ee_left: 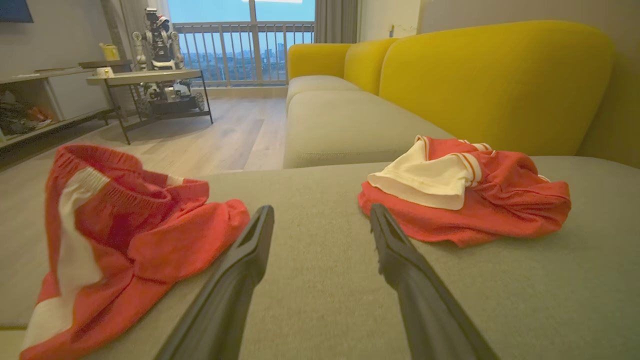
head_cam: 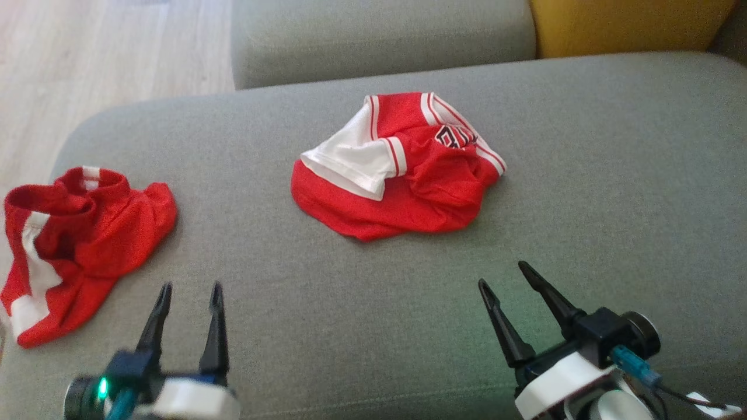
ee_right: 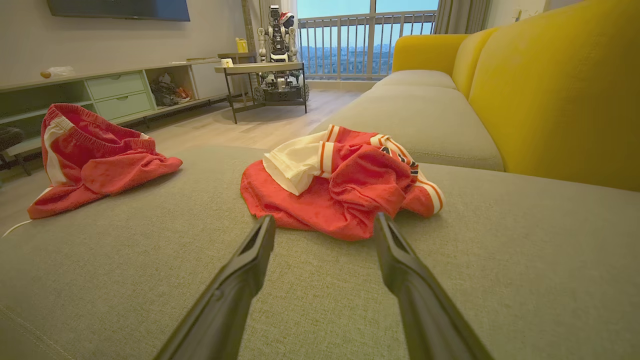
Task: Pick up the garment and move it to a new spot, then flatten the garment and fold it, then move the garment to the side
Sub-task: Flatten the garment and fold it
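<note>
Head view first: a crumpled red-and-white jersey (head_cam: 402, 175) sits about mid-cushion on the grey sofa seat (head_cam: 613, 192), white sleeve flopped over its left side. A pair of red shorts (head_cam: 81, 239) with white stripes is bunched at the seat's left edge, well apart from the jersey. The left gripper (head_cam: 191, 287) is at the near left, just right of the shorts, and the right gripper (head_cam: 503, 274) is at the near right. Both have their fingers spread with nothing between them, hovering over bare cushion.

Left wrist view: the left gripper (ee_left: 321, 209) points at the gap between the two garments, with the shorts (ee_left: 140, 225) close on the left and the jersey (ee_left: 480, 200) farther off on the right, in front of the yellow backrest (ee_left: 500, 80).

Right wrist view: the right gripper (ee_right: 325, 219) is aimed pretty much straight at the jersey (ee_right: 345, 185). Jaws wide, tips near its front hem, though I can't tell if they touch it. The shorts (ee_right: 95, 155) are way off to the left.
</note>
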